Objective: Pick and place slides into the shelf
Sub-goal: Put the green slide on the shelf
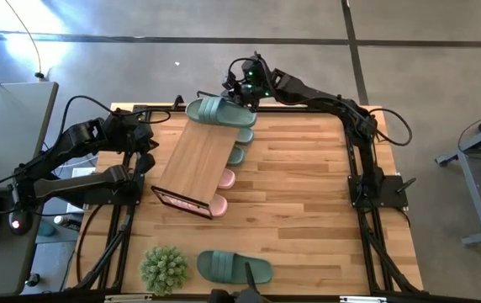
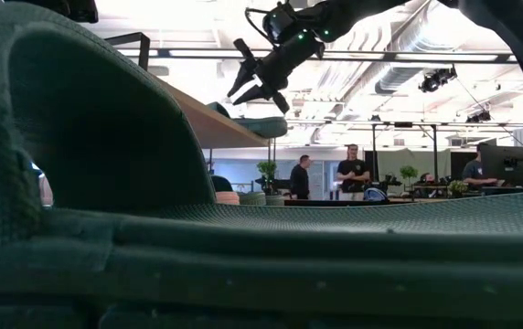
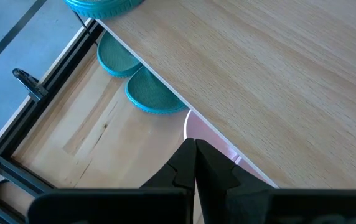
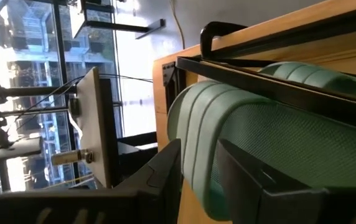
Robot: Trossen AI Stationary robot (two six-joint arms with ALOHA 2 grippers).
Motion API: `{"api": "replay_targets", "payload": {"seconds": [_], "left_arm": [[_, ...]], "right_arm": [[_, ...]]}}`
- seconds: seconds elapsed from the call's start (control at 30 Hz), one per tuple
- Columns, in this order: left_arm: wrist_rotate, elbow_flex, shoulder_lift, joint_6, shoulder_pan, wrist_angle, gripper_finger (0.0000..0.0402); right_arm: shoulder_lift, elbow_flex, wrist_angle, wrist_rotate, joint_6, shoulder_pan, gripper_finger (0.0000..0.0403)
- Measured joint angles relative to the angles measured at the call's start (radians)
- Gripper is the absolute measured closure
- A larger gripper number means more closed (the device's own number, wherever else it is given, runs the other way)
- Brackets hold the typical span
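Slide [image 1: 234, 267] of sage green lay alone on the bench [image 1: 308, 202] near the shelf's front end, beside a spiky plant ball [image 1: 164, 268]. Under the shelf [image 1: 195, 157], pink toes [image 1: 220, 204] and green toes [image 1: 235, 155] stuck out along one side. Another ribbed, wide-strapped green slide [image 1: 219, 111] rested on the shelf's far end, just under the right gripper [image 2: 250, 84], its fingers spread. Beside the shelf hovered the left gripper [image 3: 195, 163], fingers pressed together. Beyond the shelf, people [image 2: 353, 174] stood in the room.
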Motion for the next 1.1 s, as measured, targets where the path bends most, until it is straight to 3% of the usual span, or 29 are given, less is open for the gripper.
{"api": "replay_targets", "payload": {"seconds": [0.23,0.33,0.4,0.53,0.63,0.8,1.0,1.1], "left_arm": [[0.0,0.0,0.0,0.0,0.0,0.0,0.0401],[0.0,0.0,0.0,0.0,0.0,0.0,0.0401],[0.0,0.0,0.0,0.0,0.0,0.0,0.0401],[0.0,0.0,0.0,0.0,0.0,0.0,0.0401],[0.0,0.0,0.0,0.0,0.0,0.0,0.0401],[0.0,0.0,0.0,0.0,0.0,0.0,0.0401],[0.0,0.0,0.0,0.0,0.0,0.0,0.0401],[0.0,0.0,0.0,0.0,0.0,0.0,0.0401]], "right_arm": [[-0.01,0.03,-0.031,-0.103,-0.094,0.005,0.0308],[-0.015,0.092,-0.122,-0.129,-0.225,0.026,0.0308],[-0.015,0.158,-0.215,-0.108,-0.399,0.05,0.0308],[-0.021,0.284,-0.431,0.059,-0.947,0.145,0.0308],[-0.017,0.298,-0.469,0.24,-1.179,0.237,0.0308],[0.051,0.22,-0.306,0.251,-1.287,0.313,0.0309],[0.148,0.209,-0.217,0.5,-1.408,0.334,0.034],[0.173,0.21,-0.186,0.549,-1.438,0.34,0.0363]]}}
